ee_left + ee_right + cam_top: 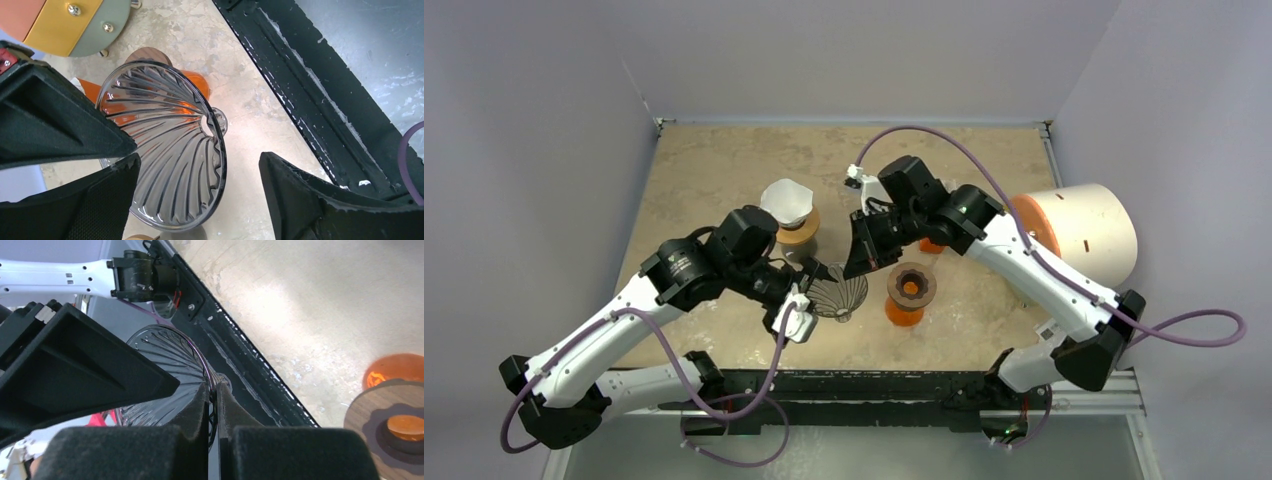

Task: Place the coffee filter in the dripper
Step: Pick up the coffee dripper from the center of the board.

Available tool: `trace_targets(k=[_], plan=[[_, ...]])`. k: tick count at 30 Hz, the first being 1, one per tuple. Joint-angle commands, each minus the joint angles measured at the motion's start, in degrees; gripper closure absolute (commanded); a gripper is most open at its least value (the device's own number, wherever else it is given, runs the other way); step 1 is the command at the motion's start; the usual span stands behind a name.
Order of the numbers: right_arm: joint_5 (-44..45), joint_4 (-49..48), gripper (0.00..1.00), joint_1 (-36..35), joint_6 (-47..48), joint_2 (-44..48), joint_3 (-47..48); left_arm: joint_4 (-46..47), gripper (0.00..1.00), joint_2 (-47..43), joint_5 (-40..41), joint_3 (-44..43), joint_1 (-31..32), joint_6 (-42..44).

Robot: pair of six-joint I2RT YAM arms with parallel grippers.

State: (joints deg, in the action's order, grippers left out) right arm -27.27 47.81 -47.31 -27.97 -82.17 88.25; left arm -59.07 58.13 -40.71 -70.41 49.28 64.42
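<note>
Gently pinch the light, floppy filter [786, 200] by its rim with released left claw [199, 159], bracing slick dripper [170, 135] in clenched right claw [213, 405].

Top view looks down on the whole bench [724, 160]; both close wrist views apparently share the glass dripper [175, 165].
</note>
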Motion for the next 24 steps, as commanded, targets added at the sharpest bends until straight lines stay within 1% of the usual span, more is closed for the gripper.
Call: trace_targets(k=[1, 4, 8, 9, 12, 14, 16, 17, 19, 21, 24], plan=[[4.8, 0.5, 1.00, -0.3, 1.8, 4.2, -1.1, 2.7, 0.12, -0.4, -3.6, -1.3, 0.0, -2.3], [10.0, 0.7, 1.00, -0.3, 2.5, 6.5, -2.4, 3.9, 0.09, -0.4, -5.2, -1.3, 0.0, -3.7], [17.0, 1.1, 1.00, -0.3, 3.1, 10.0, -4.4, 10.7, 0.07, -1.8, -5.3, 0.9, 0.1, -10.5], [18.3, 0.9, 1.00, -0.3, 3.0, 11.1, -5.0, 13.3, 0.06, -2.0, -5.3, 1.5, 0.1, -12.5], [22.8, 0.3, 1.00, -0.3, 2.8, 13.9, -6.8, 17.4, 0.05, -1.6, -6.5, 2.1, 0.0, -19.4], [26.1, 0.4, 1.00, -0.3, 2.8, 15.6, -7.8, 21.3, 0.05, -0.7, -6.1, 2.0, 0.0, -27.0], [30.2, 0.6, 1.00, -0.3, 2.7, 17.1, -8.7, 25.5, 0.04, 1.1, -2.4, 1.2, 0.0, -38.3], [31.9, 0.6, 1.00, -0.3, 2.5, 17.9, -9.2, 26.1, 0.03, 2.1, -0.3, 0.2, 0.0, -42.2], [35.0, 0.1, 1.00, -0.3, 2.3, 19.8, -10.3, 24.6, 0.03, 4.2, 1.8, -2.1, 0.0, -45.1], [38.5, -0.2, 1.00, -0.3, 1.9, 21.7, -11.5, 25.8, 0.03, 5.4, 3.7, -2.8, -0.1, -48.9], [42.5, -1.2, 1.00, -0.3, 0.9, 24.4, -13.5, 28.9, 0.01, 6.3, 10.6, -3.1, -0.1, -59.1]])
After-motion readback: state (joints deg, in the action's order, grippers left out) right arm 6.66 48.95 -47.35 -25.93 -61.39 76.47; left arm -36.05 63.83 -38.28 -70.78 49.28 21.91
